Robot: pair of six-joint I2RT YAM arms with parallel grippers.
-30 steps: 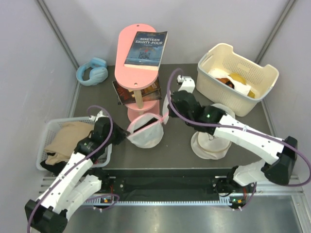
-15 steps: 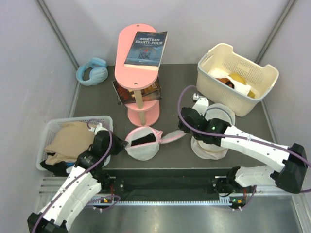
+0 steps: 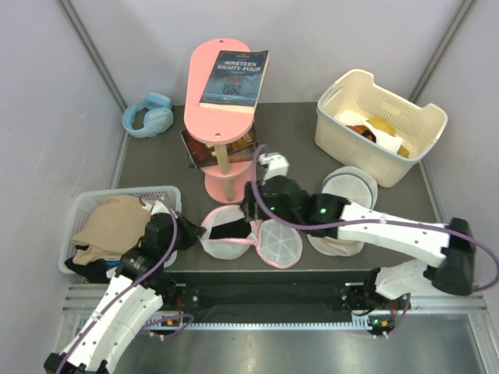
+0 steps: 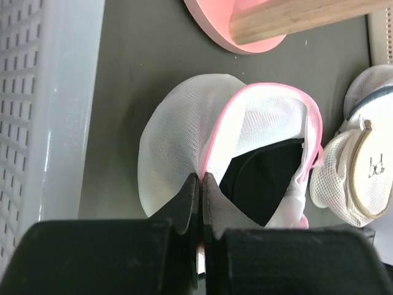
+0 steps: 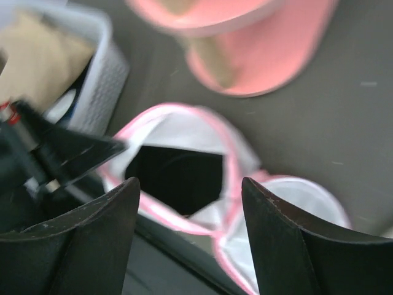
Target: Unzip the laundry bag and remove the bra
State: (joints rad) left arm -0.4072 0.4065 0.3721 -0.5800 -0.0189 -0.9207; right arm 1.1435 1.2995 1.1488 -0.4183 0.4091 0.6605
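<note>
While the L gripper (image 4: 201, 182) sits clamped tight on the pink rim of the laundry bag (image 3: 226, 235), fingers pressed together w/ mesh pinched btw them, the R gripper (image 5: 189, 184) hangs right over the bag's mouth, fingers spread wide, nothing in them. Bag's on the dark table (image 3: 296, 140), near edge, just in front of the pink stand (image 3: 193, 89) and just R of the white tray (image 3: 82, 206). It's unzipped: round lid (image 3: 279, 243) flopped out flat on the table to the R, joined to the bag at one side. Mouth gapes, and the inside reads black in both wrist views, so can't make out the bra in there. Beige cloth (image 3: 105, 222) lies heaped in the tray. Second mesh bag (image 3: 343, 234), beige rim, sits R of the lid, partly under the R arm. Book (image 3: 234, 78) on top of the stand, blue headphones (image 3: 148, 115) far L corner, cream basket (image 3: 380, 125) far R.
</note>
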